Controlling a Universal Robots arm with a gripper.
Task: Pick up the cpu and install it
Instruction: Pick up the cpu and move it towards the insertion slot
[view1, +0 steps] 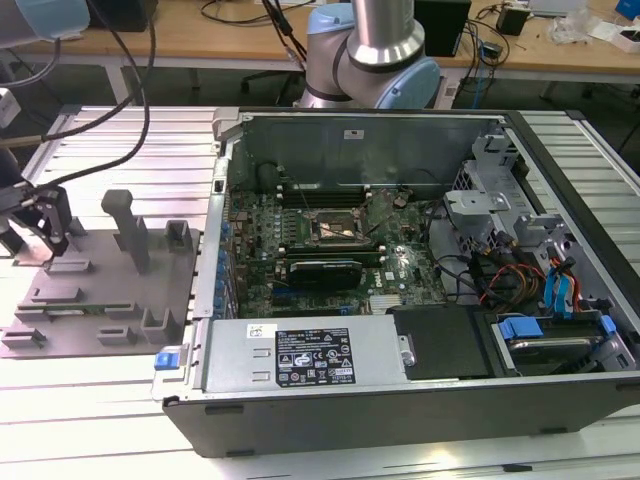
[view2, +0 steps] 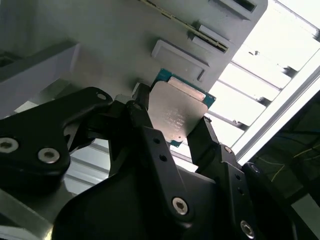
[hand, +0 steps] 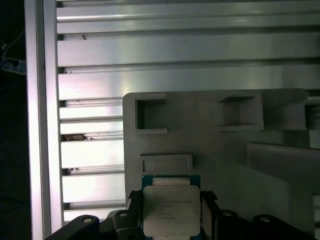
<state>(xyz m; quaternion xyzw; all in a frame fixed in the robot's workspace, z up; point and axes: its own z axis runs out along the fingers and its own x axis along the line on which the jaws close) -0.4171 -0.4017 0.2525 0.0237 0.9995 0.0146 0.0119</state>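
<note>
the tool (view1: 45, 228) is seen at the exterior view's left, over the left end of a grey holder plate (view1: 110, 290). this plate is laid on the slatted metal worktop (view1: 100, 400), just beside the open computer case (view1: 400, 405). in the second wrist view the tool is clenched on the cpu (view2: 178, 111), with its black fingers (view2: 141, 112) pressed against two opposite edges and the silvery top plate turned towards the camera. whether the cpu is lifted clear of the holder plate cannot be told. a dark socket frame (view1: 338, 230) is seen mid-board inside the case.
</note>
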